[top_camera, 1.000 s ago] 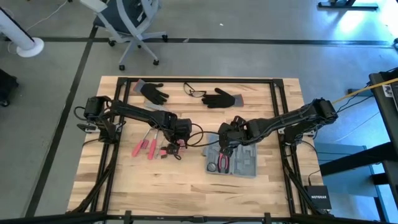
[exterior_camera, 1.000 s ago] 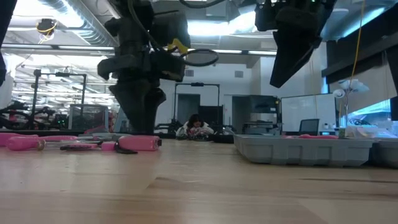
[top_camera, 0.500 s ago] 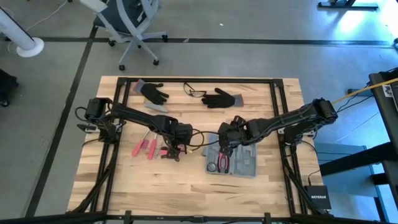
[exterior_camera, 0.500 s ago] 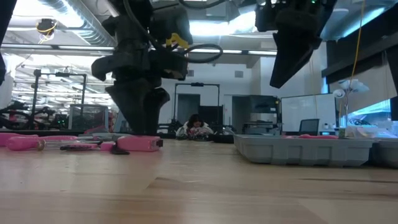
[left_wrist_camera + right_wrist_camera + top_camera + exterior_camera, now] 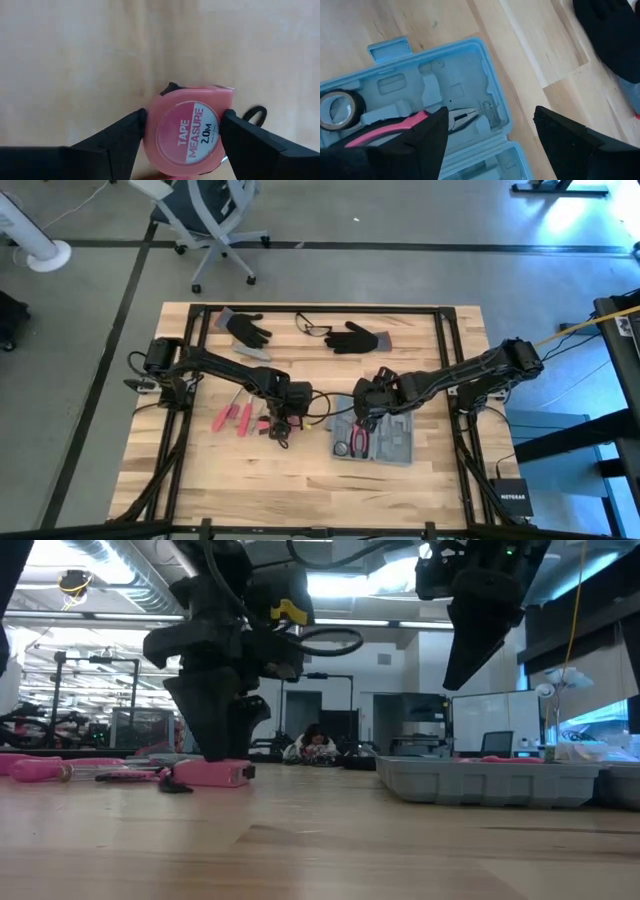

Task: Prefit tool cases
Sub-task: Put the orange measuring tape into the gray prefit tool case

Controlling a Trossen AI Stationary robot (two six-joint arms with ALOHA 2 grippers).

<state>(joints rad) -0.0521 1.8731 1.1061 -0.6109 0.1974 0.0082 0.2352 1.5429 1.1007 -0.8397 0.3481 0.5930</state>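
Observation:
A pink tape measure [image 5: 187,132] lies flat on the wooden table [image 5: 300,480], a little to the right of other pink-handled tools [image 5: 235,418]. My left gripper [image 5: 184,120] points down over it, open, one finger on each side of its round body. The open grey-blue tool case [image 5: 378,440] lies to the right. It holds pink-handled pliers [image 5: 395,131] and a tape roll [image 5: 339,107] in its moulded slots. My right gripper [image 5: 490,145] hovers open above the case's far left corner [image 5: 365,412] with nothing between its fingers. My left gripper comes down from above with its fingertips [image 5: 141,119] close against the tape measure's rim [image 5: 150,125] on two opposite sides. I cannot tell whether they touch it. The tape measure lies flat on the table [image 5: 205,773].
Two black gloves [image 5: 246,329] [image 5: 355,338] and a pair of glasses [image 5: 312,329] lie along the far edge. Pink screwdrivers [image 5: 40,768] lie left of the tape measure. Bare wood stretches along the near edge. A person sits far off in the room [image 5: 315,745].
My left gripper has come down toward the table's near edge onto the tape measure and tipped steeper, its fingers as far apart as before. The tape measure has slid a little along the table.

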